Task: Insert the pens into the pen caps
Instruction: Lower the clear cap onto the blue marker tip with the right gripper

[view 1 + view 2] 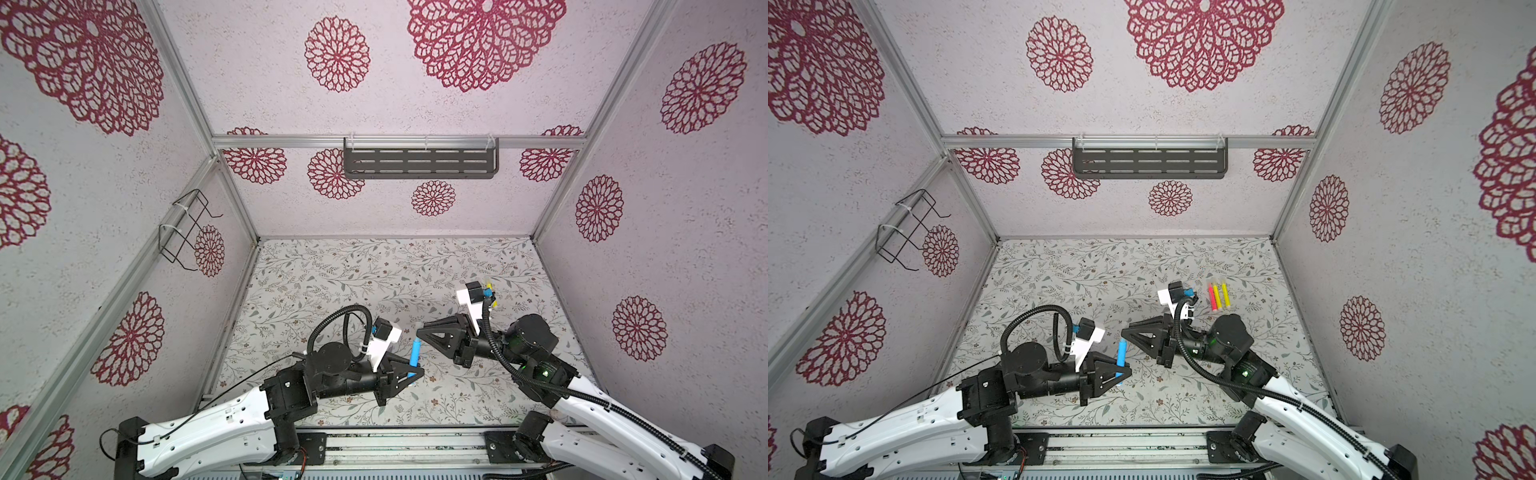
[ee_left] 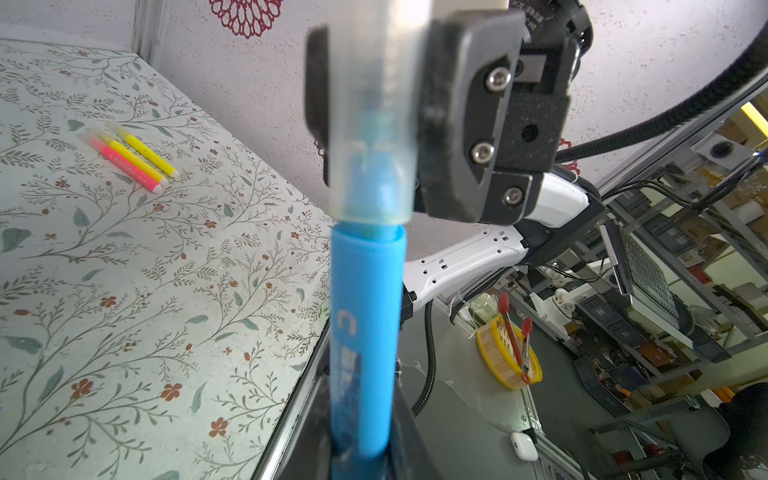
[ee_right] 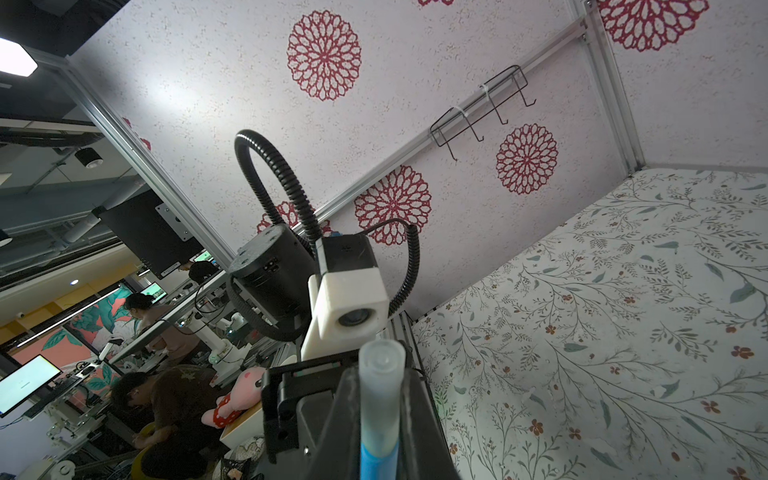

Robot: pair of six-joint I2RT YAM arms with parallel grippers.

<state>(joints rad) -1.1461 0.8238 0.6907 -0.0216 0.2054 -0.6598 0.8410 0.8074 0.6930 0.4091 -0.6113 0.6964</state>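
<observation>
Top views are bright and even, edges bend fisheye-style. Left wrist view blurs the close-up clear cap (image 2: 374, 124); right wrist view's background is dim.

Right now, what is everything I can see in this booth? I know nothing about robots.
blue pen: one, blue, held in the left arm's jaws
clear cap: one, colourless, over the blue pen's tip, in the right arm's jaws
pink pen: one, pink, lying on the table, right of centre
yellow pens: two, yellow, lying beside the pink pen
table: one, pale leaf print, under both arms
slotted shelf: one, black, on the back wall
wire rack: one, black, on the left wall
left arm: one, white and black, jaws shut on the blue pen
right arm: one, white and black, jaws shut on the clear cap
</observation>
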